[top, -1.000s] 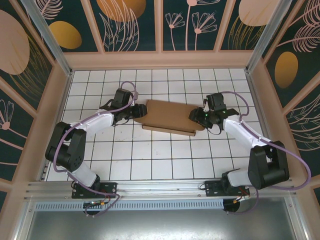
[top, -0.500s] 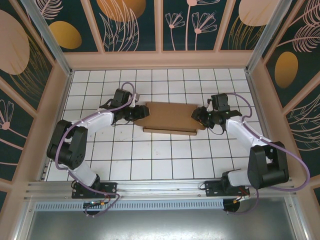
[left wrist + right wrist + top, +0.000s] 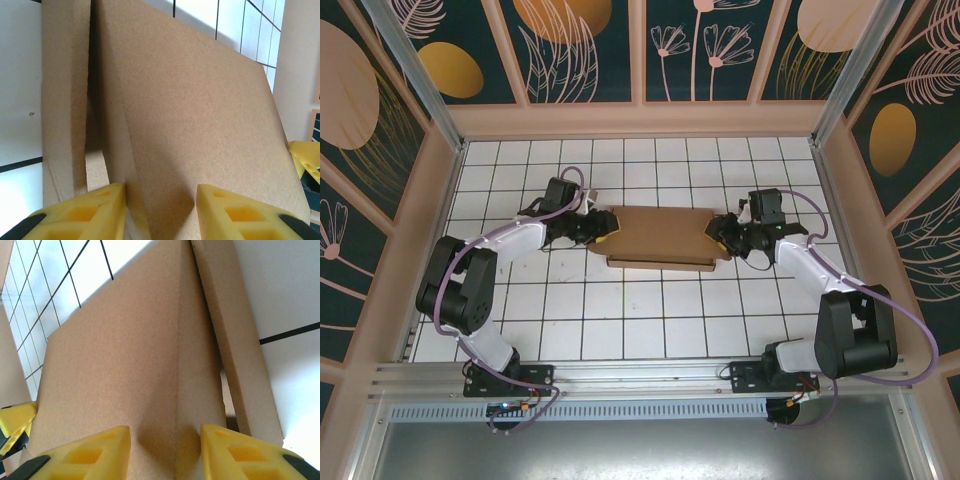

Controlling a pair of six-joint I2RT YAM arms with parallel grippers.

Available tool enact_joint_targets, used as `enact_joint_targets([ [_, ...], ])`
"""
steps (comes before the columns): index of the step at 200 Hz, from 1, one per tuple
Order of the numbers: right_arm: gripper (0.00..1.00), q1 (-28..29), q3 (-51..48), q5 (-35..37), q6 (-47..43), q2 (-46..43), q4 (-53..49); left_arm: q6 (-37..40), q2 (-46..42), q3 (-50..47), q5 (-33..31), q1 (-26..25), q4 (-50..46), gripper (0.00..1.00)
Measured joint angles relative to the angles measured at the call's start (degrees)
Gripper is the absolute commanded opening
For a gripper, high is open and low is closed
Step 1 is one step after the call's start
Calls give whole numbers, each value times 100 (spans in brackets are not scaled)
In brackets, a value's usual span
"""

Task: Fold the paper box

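As paper box point(image 3: 660, 236) lies between | left end effector point(image 3: 603, 227) clamps it | right end effector point(image 3: 717, 236) clamps it

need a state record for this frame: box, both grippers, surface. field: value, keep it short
paper box: brown cardboard, lying low mid-table, long side running left to right, narrow strip along its near edge
left gripper: at the box's left end, yellow fingers either side of the cardboard; clamped or not, cannot tell
right gripper: at the box's right end, fingers either side of the cardboard; grip cannot tell
table: white tiles with a dark grid
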Motion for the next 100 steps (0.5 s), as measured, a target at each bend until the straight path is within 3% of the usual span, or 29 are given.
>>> enact_joint_targets([
  [76,32,26,-310,190,-120,-76,136,267,2,-177,-140,-28,-87,34],
  [100,31,114,-459,518,-232,-151,138,396,-4,-326,-149,-79,-87,37],
])
